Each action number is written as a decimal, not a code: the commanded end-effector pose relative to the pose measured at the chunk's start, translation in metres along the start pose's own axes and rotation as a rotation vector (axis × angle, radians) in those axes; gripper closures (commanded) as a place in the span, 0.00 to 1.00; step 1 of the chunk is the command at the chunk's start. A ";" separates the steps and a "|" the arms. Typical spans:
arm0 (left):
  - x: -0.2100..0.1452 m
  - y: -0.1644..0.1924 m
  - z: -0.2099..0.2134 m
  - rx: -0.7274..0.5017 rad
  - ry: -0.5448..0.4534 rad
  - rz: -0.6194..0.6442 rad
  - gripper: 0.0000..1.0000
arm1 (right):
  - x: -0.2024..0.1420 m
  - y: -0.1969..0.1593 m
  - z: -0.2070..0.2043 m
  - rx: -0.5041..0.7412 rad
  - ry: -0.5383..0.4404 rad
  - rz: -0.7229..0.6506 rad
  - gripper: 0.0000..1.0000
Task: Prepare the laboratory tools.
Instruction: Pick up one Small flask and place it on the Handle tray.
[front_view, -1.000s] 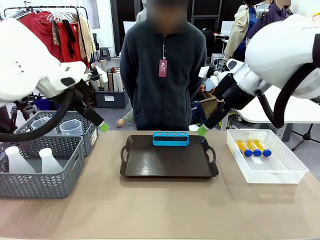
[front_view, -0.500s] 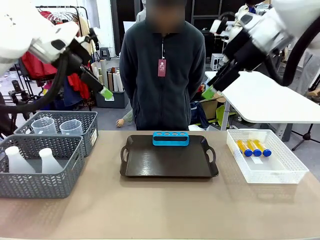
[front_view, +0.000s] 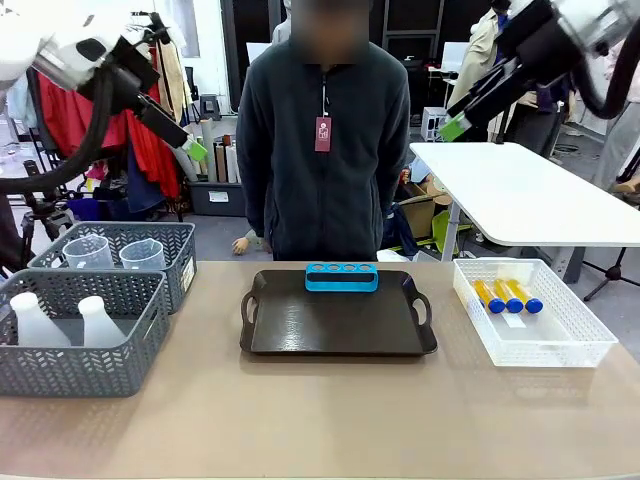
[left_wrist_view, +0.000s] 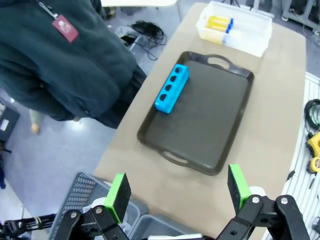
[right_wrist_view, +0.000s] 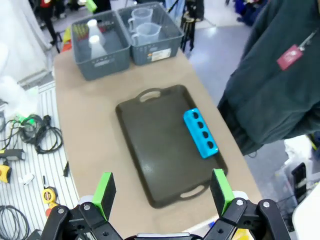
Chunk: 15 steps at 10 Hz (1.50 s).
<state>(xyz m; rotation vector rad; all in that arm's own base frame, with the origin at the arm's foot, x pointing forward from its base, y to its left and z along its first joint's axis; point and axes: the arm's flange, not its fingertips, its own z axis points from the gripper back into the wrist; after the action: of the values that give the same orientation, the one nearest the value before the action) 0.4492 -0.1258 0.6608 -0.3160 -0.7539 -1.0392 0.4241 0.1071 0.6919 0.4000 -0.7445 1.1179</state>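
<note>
Two translucent white conical flasks (front_view: 32, 320) stand in the near grey mesh basket (front_view: 120, 372) at the table's left. Two clear measuring jugs (front_view: 142, 255) sit in the grey basket behind it. Three amber tubes with blue caps (front_view: 508, 295) lie in a white basket (front_view: 560, 350) on the right. My left gripper (front_view: 195, 150) hangs high above the table's left side, open and holding nothing. My right gripper (front_view: 453, 127) is high at the upper right, also open and holding nothing. From above, the left wrist view shows the tubes (left_wrist_view: 220, 22), and the right wrist view shows the flasks (right_wrist_view: 93, 35) and jugs (right_wrist_view: 145, 30).
A dark brown handled tray (front_view: 335, 325) lies mid-table with a blue four-hole rack (front_view: 342, 276) at its far edge. A person in a dark fleece stands right behind the table's far side. A white table stands behind on the right.
Both arms have risen from well above the table to higher over it and swung outward. Nothing on the table has moved.
</note>
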 end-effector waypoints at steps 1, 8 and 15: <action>-0.001 0.008 0.010 0.013 -0.026 -0.015 0.00 | -0.006 -0.018 0.012 -0.013 -0.044 0.020 0.00; 0.007 0.029 0.022 0.056 -0.063 -0.005 0.00 | -0.048 -0.061 0.039 -0.042 -0.041 -0.036 0.00; 0.007 0.028 0.022 0.064 -0.035 0.020 0.00 | -0.057 -0.059 0.039 -0.070 -0.008 -0.075 0.00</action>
<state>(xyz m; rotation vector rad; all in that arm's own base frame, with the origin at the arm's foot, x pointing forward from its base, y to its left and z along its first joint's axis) 0.4675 -0.1070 0.6824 -0.2842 -0.8094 -0.9926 0.4518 0.0211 0.6819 0.3713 -0.7650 1.0144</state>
